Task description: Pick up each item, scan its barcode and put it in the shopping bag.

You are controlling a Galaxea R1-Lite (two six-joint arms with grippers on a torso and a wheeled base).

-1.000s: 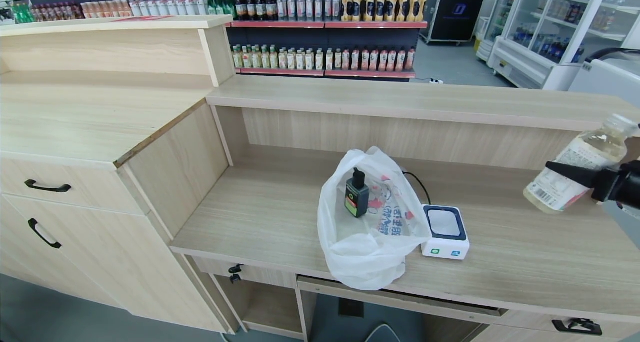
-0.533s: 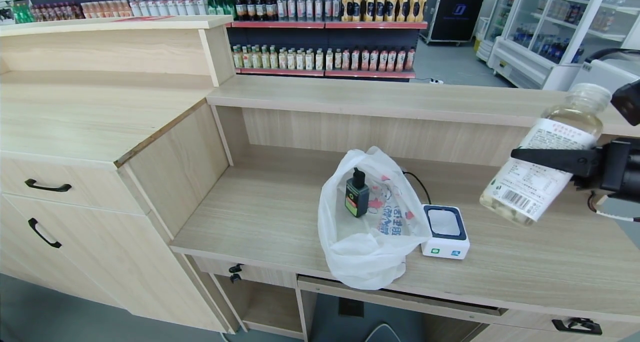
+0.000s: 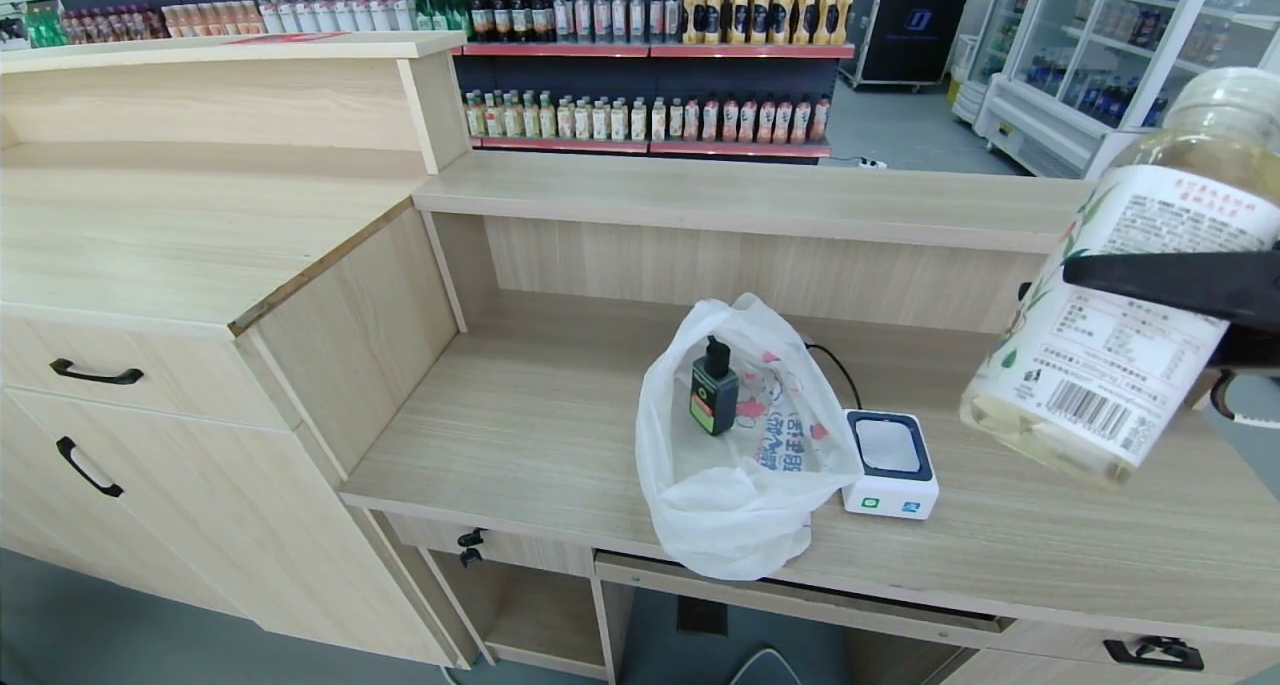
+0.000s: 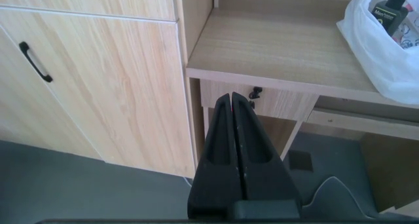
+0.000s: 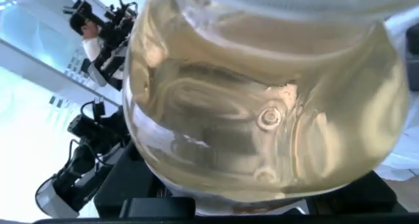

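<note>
Right gripper (image 3: pixel 1105 287) grips bottle (image 3: pixel 1110 375) (tilted) over counter (image 3: pixel 560 415), right of scanner (image 3: pixel 890 465).

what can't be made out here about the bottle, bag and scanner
- bottle: cap end cut off by the head view's right edge; barcode digits too small to read.
- shopping bag: whatever lies under the dark pump bottle, hidden by the bag's folds, head view.
- scanner: where its cable ends, hidden behind the bag.

Tilted pale bottle (image 3: pixel 1100 385) aloft near scanner (image 3: pixel 889 462)
</note>
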